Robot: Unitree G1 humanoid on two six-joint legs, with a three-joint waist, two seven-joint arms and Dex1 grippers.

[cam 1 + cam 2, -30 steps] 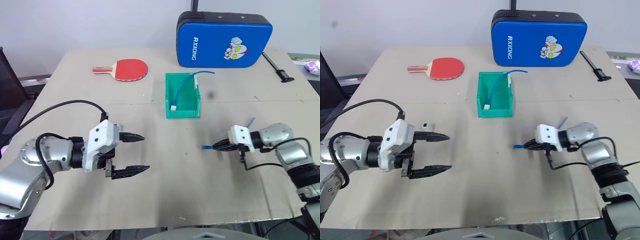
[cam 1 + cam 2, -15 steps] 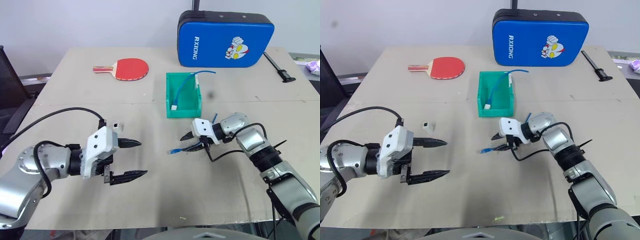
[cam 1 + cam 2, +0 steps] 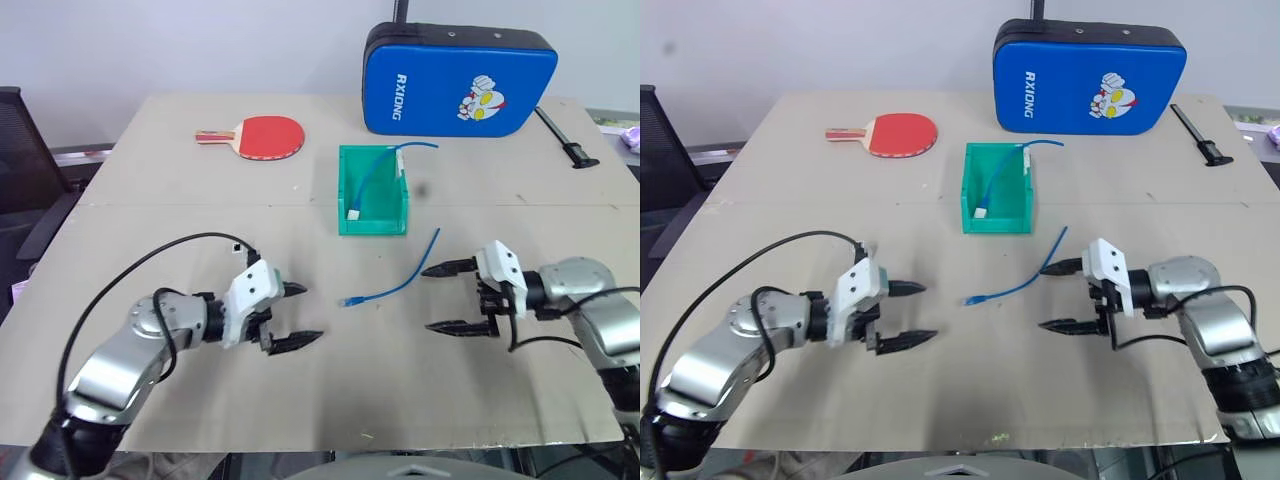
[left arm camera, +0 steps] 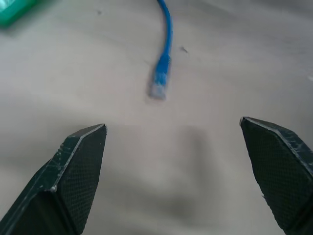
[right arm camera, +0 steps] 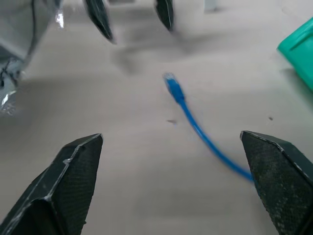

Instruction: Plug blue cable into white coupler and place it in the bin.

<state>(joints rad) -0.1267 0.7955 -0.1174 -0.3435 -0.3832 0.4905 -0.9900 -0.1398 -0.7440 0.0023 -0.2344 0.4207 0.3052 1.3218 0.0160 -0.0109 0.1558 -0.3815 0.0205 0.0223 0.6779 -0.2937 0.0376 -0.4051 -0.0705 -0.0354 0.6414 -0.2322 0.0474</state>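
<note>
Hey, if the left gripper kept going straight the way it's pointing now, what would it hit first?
Probably the clear plug end of the thin blue cable lying loose on the beige table. The open left gripper points at it, with bare tabletop between; exact depth is hard to judge.

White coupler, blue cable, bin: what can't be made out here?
Coupler: too small in the eye views; socket unreadable.
Cable: plug blurred in the left wrist view; far end behind the fingers in the right wrist view.
Bin: cut off by the left wrist view's edge.
</note>
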